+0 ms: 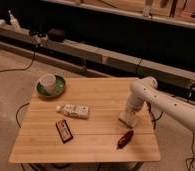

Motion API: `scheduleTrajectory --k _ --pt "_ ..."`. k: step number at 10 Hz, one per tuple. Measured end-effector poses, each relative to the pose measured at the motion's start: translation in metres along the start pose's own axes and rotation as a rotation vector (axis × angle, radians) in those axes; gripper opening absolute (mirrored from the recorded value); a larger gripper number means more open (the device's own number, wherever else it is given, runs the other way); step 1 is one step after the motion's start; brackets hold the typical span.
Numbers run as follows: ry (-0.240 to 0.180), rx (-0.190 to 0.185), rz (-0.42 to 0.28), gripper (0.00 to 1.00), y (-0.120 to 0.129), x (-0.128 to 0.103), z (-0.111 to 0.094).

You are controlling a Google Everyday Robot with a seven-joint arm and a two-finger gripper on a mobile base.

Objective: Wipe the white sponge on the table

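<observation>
The table (98, 97) is a square light bamboo top with plank lines. My white arm comes in from the right and bends down to the tabletop. The gripper (127, 119) is at the table's right side, low against the surface. A small off-white pad, the white sponge (124, 122), shows at the gripper's tip, flat on the wood and partly hidden by it. I cannot tell how the gripper holds it.
A white cup (48, 82) stands on a green plate (59, 89) at the back left. A white labelled bottle (73, 111) lies mid-table. A red-black packet (64, 131) lies front left. A dark red-brown object (125, 139) lies just in front of the gripper.
</observation>
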Motion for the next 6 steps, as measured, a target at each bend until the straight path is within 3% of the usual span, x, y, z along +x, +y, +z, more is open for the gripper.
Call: scheduleTrajectory --k 4,6 --pt "-0.032 0.032 -0.052 0.22 -0.031 -0.027 -0.001" --pt "-0.029 0.035 -0.073 0.22 -0.044 -0.039 0.004"
